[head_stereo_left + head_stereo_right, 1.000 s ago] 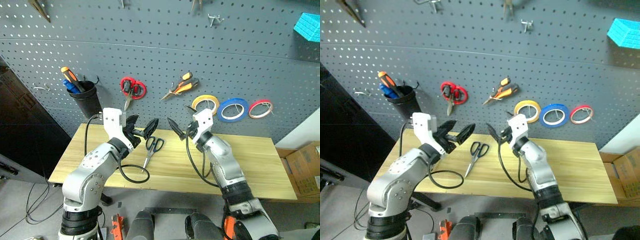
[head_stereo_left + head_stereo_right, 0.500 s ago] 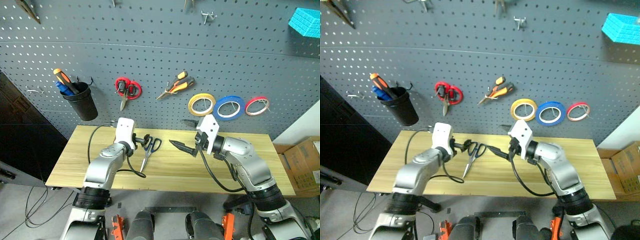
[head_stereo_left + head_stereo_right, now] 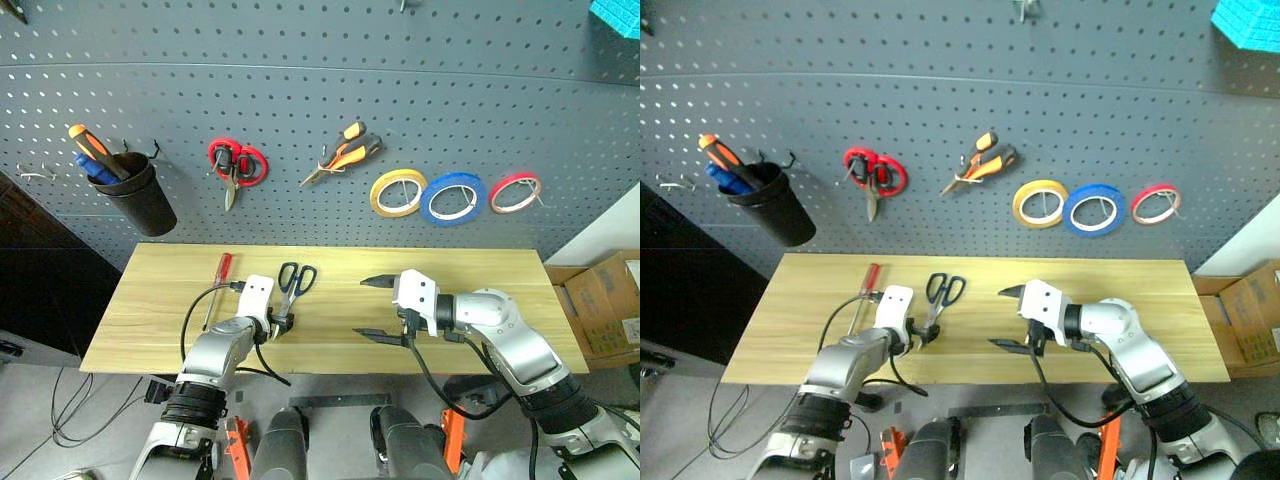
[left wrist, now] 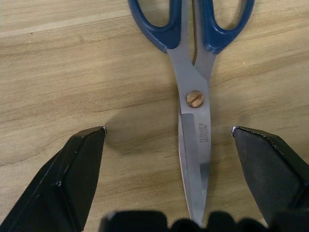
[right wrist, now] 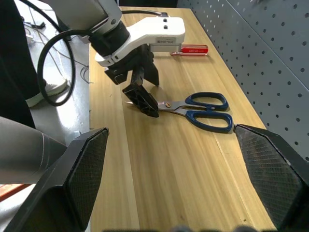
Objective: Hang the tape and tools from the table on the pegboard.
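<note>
Scissors (image 4: 195,92) flat on table (image 3: 470,270), blades between wide-open left gripper (image 4: 169,140) fingers, nothing grasped yet.

Risk, as a judgement: closing over thin flat steel may pinch air or skid the blades along the wood; off-centre in the gap, so may pivot about the screw and swing toward the screwdriver (image 3: 216,284) nearby. Handles point at the pegboard (image 3: 320,100); blue tape (image 3: 452,198) and pliers (image 3: 341,160) hang there. Right gripper (image 3: 371,309) open, empty, well apart.
</note>
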